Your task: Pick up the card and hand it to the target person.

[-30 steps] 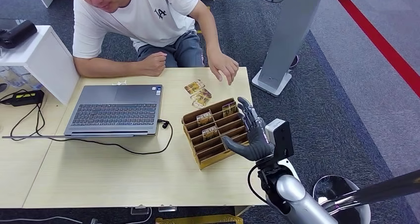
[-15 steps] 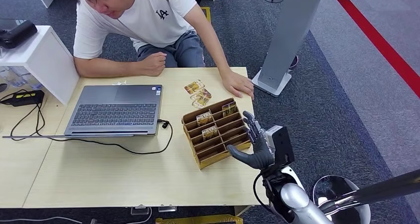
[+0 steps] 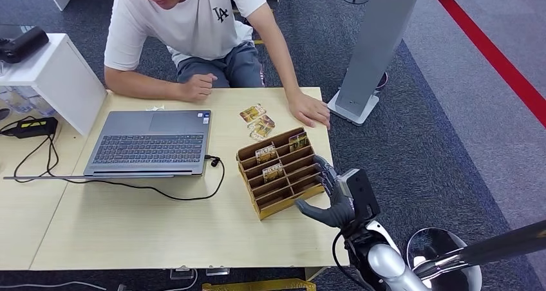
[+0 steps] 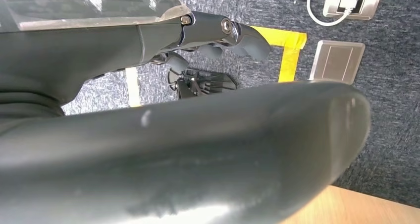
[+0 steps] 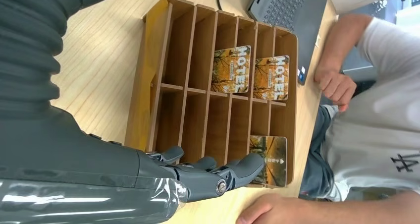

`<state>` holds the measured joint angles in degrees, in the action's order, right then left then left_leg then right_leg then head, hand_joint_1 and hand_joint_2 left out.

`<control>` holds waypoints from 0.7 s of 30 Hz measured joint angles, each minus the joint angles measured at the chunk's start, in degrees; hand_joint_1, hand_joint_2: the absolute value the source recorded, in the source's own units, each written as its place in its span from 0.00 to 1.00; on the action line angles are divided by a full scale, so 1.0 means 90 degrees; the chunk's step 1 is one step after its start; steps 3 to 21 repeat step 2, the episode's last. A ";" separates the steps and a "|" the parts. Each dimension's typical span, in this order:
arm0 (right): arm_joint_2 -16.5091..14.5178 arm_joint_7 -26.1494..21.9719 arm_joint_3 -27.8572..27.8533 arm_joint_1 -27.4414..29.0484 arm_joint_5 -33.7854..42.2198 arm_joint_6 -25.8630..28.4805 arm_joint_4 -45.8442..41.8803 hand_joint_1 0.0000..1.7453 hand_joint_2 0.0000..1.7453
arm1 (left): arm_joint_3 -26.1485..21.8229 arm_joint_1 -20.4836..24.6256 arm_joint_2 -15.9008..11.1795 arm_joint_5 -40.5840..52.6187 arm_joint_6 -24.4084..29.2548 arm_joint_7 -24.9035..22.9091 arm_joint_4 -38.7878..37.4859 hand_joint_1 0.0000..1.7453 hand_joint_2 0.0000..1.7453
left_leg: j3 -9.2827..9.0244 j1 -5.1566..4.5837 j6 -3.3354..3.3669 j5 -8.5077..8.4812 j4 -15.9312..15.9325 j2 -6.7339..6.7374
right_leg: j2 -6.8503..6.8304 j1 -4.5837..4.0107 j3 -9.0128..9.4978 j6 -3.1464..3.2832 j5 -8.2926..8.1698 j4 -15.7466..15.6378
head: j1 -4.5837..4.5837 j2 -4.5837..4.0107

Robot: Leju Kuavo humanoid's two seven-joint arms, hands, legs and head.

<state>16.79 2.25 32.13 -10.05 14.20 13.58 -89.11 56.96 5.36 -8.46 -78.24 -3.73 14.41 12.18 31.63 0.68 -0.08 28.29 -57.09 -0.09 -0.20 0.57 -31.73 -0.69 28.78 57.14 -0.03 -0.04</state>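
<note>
While the right robot hand [image 3: 329, 199] hovers empty, fingers spread, 2 rack [image 5: 148, 80] cards [image 5: 232, 69] (orange) read "HOTEL".

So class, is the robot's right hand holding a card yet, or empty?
Empty. The right hand hovers beside the wooden rack, fingers spread with nothing between them; three cards stand in its slots.

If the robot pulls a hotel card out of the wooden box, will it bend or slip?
The card looks thin and flat, so probably light and fairly stiff, maybe slightly bendy. Its surface seems glossy, so it might slip between the right hand's smooth fingers. It stands in a narrow slot of the rack, so it should slide straight out.
</note>
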 joint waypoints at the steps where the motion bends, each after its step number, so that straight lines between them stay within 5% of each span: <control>1: 0.0000 0.0008 -0.0012 0.0012 -0.0018 -0.0019 0.0000 0.00 1.00 | 0.0000 0.0000 0.0001 0.0000 0.0000 -0.0001 0.0000 0.00 0.00 | 0.0000 0.0000 0.0000 0.0000 0.0000 0.0000 | 0.0000 0.0000 0.0000 0.0000 0.0000 0.0000 | 0.0002 0.0000; 21: 0.0000 0.0013 -0.0018 0.0018 -0.0025 -0.0027 0.0000 0.00 1.00 | 0.0000 0.0000 0.0001 0.0000 0.0000 0.0000 0.0000 0.00 0.00 | 0.0000 0.0000 0.0000 0.0000 0.0000 0.0000 | 0.0000 0.0000 0.0000 0.0000 0.0000 0.0000 | 0.0003 0.0000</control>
